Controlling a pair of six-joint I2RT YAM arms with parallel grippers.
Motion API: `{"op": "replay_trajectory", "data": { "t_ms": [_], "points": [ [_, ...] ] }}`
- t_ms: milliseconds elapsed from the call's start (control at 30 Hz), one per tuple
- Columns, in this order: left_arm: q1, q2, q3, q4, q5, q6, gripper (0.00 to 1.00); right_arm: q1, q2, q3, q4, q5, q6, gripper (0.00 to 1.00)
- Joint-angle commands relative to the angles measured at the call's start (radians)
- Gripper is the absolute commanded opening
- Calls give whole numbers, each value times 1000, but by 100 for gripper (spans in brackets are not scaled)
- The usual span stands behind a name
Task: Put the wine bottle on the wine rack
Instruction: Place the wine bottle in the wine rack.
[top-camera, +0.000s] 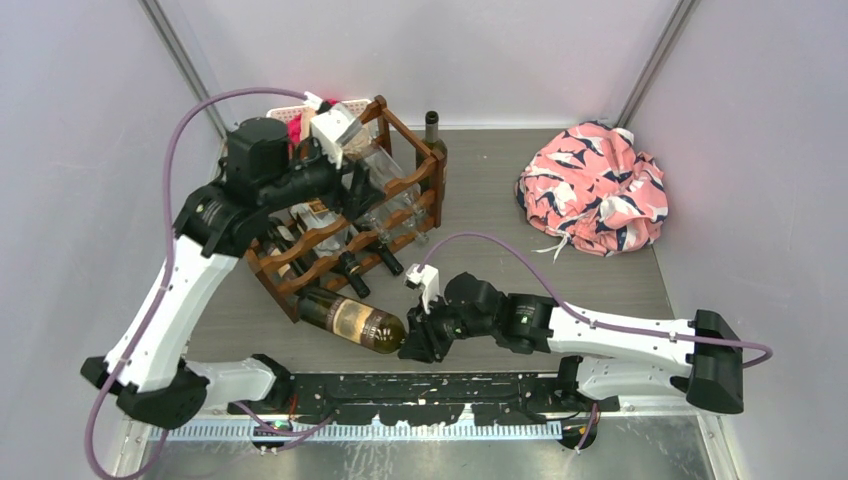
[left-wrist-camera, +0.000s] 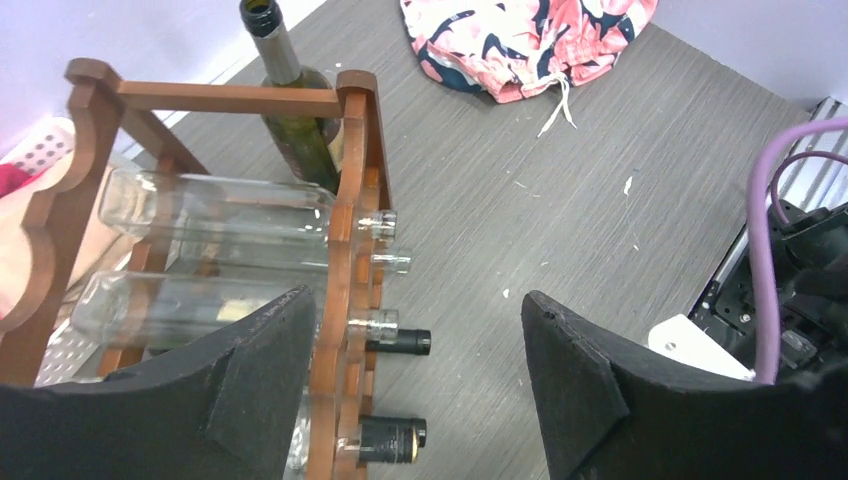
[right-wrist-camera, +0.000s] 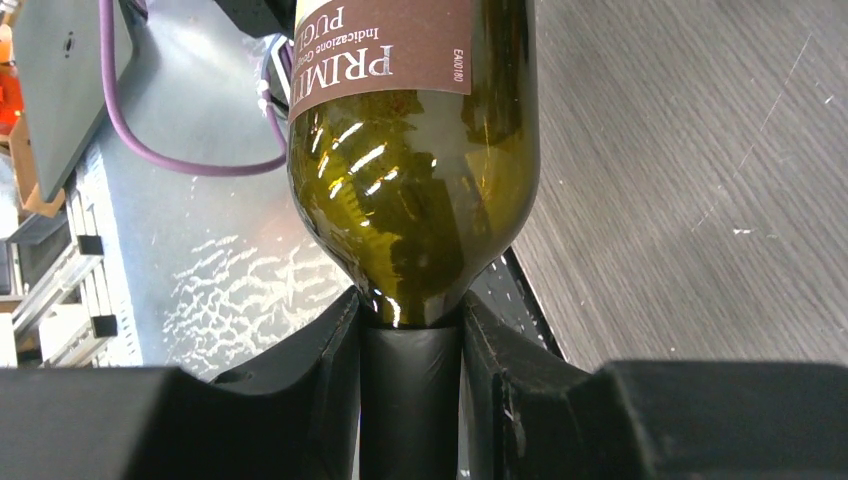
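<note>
While the right gripper (right-wrist-camera: 410, 330) pinches the black-capped neck of the wine bottle (top-camera: 350, 320), that bottle lies on its side in the lower centre of the top view. Its base points up-left toward the near corner of the wine rack (top-camera: 340, 215), and its neck points down-right into the jaws. The base sits just beside that corner; whether the two touch cannot be told. Nor is it clear whether the glass rests on the table (top-camera: 560, 270) or hangs just above it. In the right wrist view the dark green shoulder and a brown label fill the upper middle of the frame, with the two black fingers (right-wrist-camera: 330, 350) pressed against either side of the neck.

The left gripper (left-wrist-camera: 415, 300) hangs above the rack at the upper left of the top view. Its jaws are spread wide and nothing is between them. Below it, in the left wrist view, clear glass bottles (left-wrist-camera: 215, 205) lie across the upper tiers with their mouths poking past the wavy front rail. Lower down, dark-capped necks (left-wrist-camera: 395, 437) stick out of the rack.

A green bottle (top-camera: 432, 135) stands upright just behind the rack's far right corner. A white basket (top-camera: 300, 105) sits behind the rack at the upper left. A pink patterned cloth (top-camera: 595, 190) lies bunched at the upper right, well apart from everything else.
</note>
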Motion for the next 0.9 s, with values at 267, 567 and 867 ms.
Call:
{"op": "replay_trajectory", "data": {
  "t_ms": [267, 567, 867],
  "points": [
    [-2, -273, -181, 43, -95, -5, 77, 10, 79, 162, 283, 109, -38, 1],
    [-3, -374, -256, 21, -131, 4, 77, 17, 142, 199, 329, 182, -42, 1],
    [-2, -420, -281, 10, -141, 10, 77, 36, 255, 260, 429, 318, -56, 1]
  ]
}}
